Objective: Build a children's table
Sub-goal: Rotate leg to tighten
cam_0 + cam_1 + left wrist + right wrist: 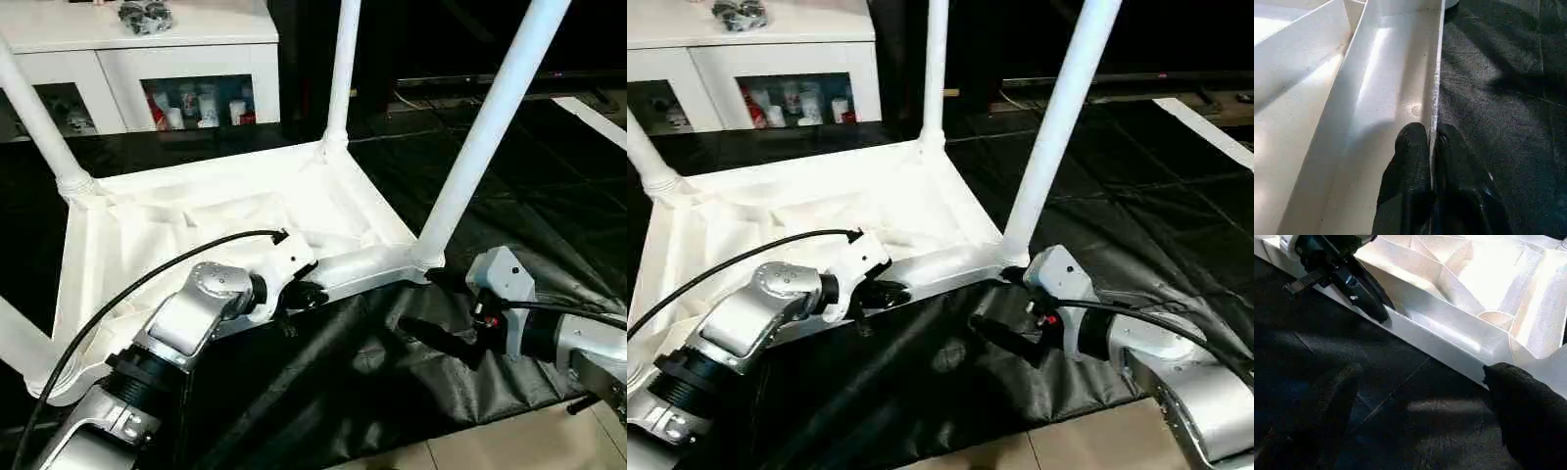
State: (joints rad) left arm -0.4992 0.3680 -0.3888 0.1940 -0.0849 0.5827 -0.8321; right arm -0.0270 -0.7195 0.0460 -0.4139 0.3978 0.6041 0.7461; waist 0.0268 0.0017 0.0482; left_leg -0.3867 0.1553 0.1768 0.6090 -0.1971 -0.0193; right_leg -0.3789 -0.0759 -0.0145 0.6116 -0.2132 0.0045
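Pinching the rim to steady the upturned children's table (245,211).
My left gripper (1431,147) clamps its near edge; my right gripper (1004,313) waits wide open beside the corner leg (485,127).

Legs (487,127): upper ends of the right two cut off by the picture's top edge; the left two run out at the left edge.
Tabletop (235,211) near rim: partly hidden behind the left arm (196,313).
Cabinet (137,39) contents: too small to tell.
Item on cabinet top (145,14): cropped, unclear.
Right arm (588,348): cut off at the right edge.
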